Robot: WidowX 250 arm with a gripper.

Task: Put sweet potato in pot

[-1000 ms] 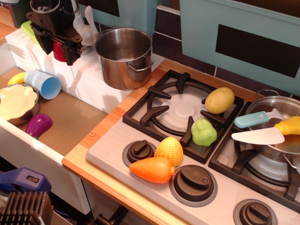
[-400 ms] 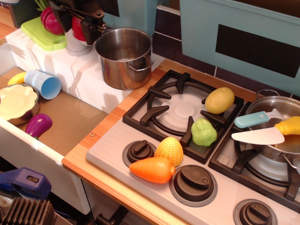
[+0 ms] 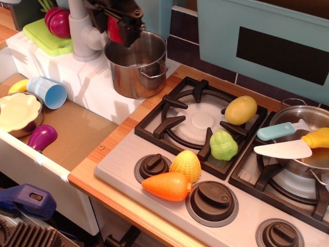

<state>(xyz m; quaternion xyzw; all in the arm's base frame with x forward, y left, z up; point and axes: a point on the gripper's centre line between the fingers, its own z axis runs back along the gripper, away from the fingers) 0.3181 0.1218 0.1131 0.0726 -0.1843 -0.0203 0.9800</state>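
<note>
The tall steel pot [image 3: 139,72] stands on the white counter left of the stove, with a loop handle on its right side. My black gripper [image 3: 122,30] hangs over the pot's left rim, shut on the glossy red sweet potato [image 3: 115,29], which shows between the fingers just above the rim. The inside of the pot that shows is bare steel.
A grey faucet [image 3: 82,31] stands just left of the gripper. A magenta vegetable [image 3: 58,23] lies on a green board. A blue cup [image 3: 48,92], yellow bowl [image 3: 18,110] and purple eggplant [image 3: 42,137] lie in the sink. A yellow-green potato [image 3: 240,109], lettuce, corn and carrot [image 3: 167,186] sit on the stove. A pan with a knife [image 3: 284,149] is at right.
My gripper has carried the sweet potato to the right, from the back left counter past the faucet to above the pot's left rim.
</note>
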